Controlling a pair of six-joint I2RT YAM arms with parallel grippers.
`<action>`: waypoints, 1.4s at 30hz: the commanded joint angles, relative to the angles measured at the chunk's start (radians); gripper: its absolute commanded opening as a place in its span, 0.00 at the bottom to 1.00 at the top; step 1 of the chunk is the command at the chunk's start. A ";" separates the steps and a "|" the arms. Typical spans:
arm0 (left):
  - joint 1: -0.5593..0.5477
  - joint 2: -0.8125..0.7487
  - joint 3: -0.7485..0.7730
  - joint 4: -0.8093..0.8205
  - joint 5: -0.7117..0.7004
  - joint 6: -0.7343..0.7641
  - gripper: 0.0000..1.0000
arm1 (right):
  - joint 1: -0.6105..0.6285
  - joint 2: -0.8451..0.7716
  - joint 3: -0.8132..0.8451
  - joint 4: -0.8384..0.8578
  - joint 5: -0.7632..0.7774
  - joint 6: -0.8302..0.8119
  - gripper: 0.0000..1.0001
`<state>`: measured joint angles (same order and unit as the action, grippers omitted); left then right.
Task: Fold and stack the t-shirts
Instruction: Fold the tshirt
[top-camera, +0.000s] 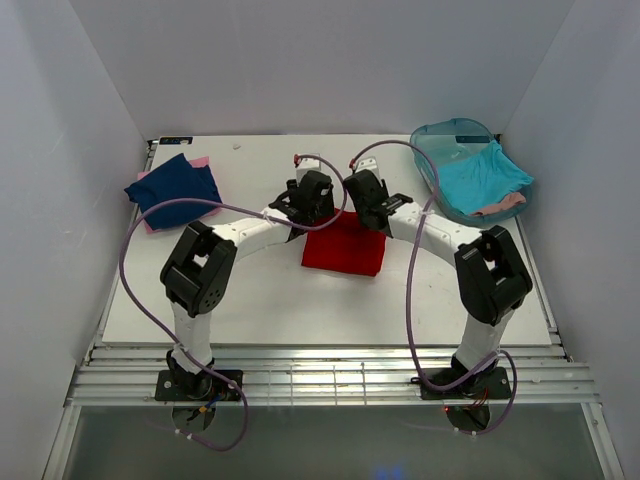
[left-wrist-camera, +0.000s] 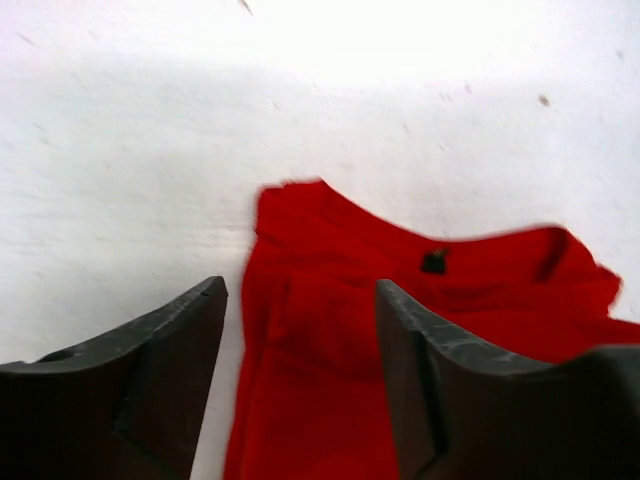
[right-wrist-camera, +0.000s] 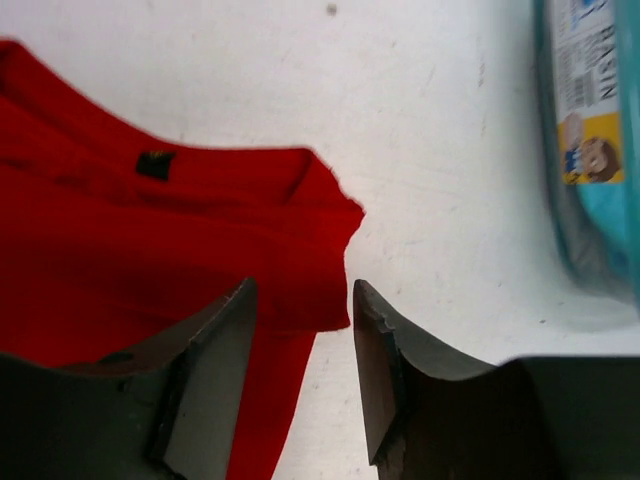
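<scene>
A: The left gripper (left-wrist-camera: 300, 290) and right gripper (right-wrist-camera: 302, 290), how do the jaws stand?
B: Both parted, holding nothing. The red t-shirt (top-camera: 343, 250) lies just beneath both; navy t-shirt (top-camera: 178, 188) well off to the left gripper's left, teal tub (top-camera: 450, 126) beyond the right gripper

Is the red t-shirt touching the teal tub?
Apart. The right wrist view shows a strip of bare white table between the red t-shirt at its corner and the tub wall; the top view agrees.
</scene>
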<state>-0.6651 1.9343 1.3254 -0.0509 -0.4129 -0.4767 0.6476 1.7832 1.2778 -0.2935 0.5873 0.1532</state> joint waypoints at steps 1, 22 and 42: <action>0.013 -0.049 0.112 -0.075 -0.206 0.038 0.73 | -0.020 0.002 0.129 0.040 0.106 -0.038 0.50; 0.078 -0.276 -0.268 -0.003 0.236 -0.053 0.98 | -0.019 -0.142 -0.204 0.063 -0.297 0.140 0.08; 0.168 -0.129 -0.384 0.190 0.631 -0.191 0.98 | -0.019 -0.045 -0.259 0.094 -0.308 0.143 0.08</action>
<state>-0.5011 1.7653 0.9413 0.0834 0.1333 -0.6403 0.6270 1.7313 1.0302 -0.2188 0.2810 0.2848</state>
